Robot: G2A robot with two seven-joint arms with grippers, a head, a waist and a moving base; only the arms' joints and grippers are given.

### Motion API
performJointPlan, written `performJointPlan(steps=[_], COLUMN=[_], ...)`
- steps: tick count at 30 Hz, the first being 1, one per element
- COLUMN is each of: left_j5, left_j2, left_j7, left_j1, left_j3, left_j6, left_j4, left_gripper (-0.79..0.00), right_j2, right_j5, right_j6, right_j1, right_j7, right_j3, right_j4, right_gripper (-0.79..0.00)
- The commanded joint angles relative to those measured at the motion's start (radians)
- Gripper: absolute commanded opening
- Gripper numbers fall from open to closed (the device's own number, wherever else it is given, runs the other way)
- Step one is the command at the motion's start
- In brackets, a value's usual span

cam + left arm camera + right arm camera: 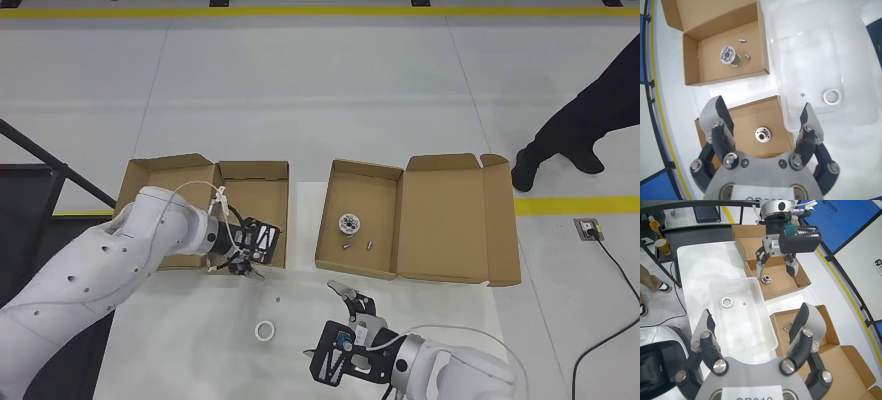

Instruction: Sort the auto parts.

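White bench [702, 262]: tray [753, 336] just beside box [780, 288].
We see left end effector [762, 113] released over flange [763, 134], right end effector [756, 311] released above tray edge.

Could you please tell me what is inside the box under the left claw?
One flanged metal hub lies in the box; the left claw hides part of its floor.

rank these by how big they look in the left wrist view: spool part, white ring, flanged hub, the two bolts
1. spool part
2. white ring and flanged hub: look alike, hub nearer the camera, so tied
3. lone bolt and bolt beside the spool part, alike
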Motion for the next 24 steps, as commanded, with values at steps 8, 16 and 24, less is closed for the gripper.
performJointPlan(steps=[8, 16, 24], left_j5=[-0.004, 0.0, -0.124], left_j2=[0.002, 0.006, 0.024], left_j7=[0.0, -0.079, -0.334], left_j1=[-0.001, 0.043, 0.024], left_j3=[0.003, 0.0, 0.086], left_j6=[0.0, 0.0, 0.0], left_j4=[-0.001, -0.091, -0.242], left_gripper=[0.0, 0.0, 0.0], right_j2=[0.0, 0.0, 0.0], right_j5=[0.0, 0.0, 0.0], right_j6=[0.0, 0.0, 0.0], right_j1=[0.0, 0.0, 0.0], right_j7=[0.0, 0.0, 0.0], right_j3=[0.0, 0.0, 0.0], right_j4=[0.0, 0.0, 0.0], right_gripper=[0.0, 0.0, 0.0])
